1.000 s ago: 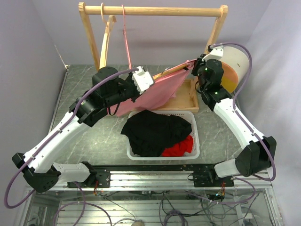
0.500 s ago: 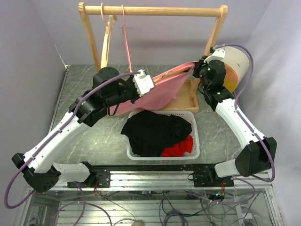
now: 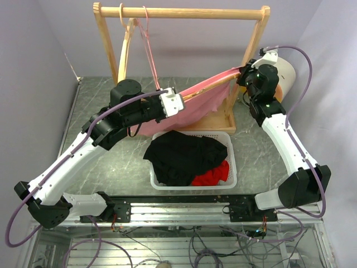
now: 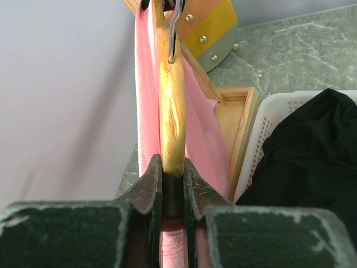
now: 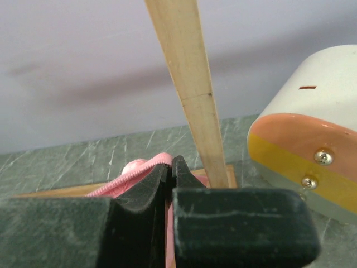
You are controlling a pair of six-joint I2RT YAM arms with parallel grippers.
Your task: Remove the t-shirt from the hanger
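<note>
No writing, label, brand or number can be read in any of the views. The only mark of that kind is a short dark dash on the white top of the rounded white, orange and yellow casing (image 5: 312, 128), seen from the right wrist; it is too small to read as a character.

One pink t-shirt (image 3: 195, 109) and one wooden hanger (image 4: 172, 111) inside it. One rack (image 3: 184, 12) carries two more at eleven o'clock: a bare wooden hanger (image 3: 125, 53) and a pink hanger (image 3: 150, 53). One basket (image 3: 231, 167) at six o'clock holds two garments: a black garment (image 3: 181, 156) and a red garment (image 3: 215, 173).
</note>
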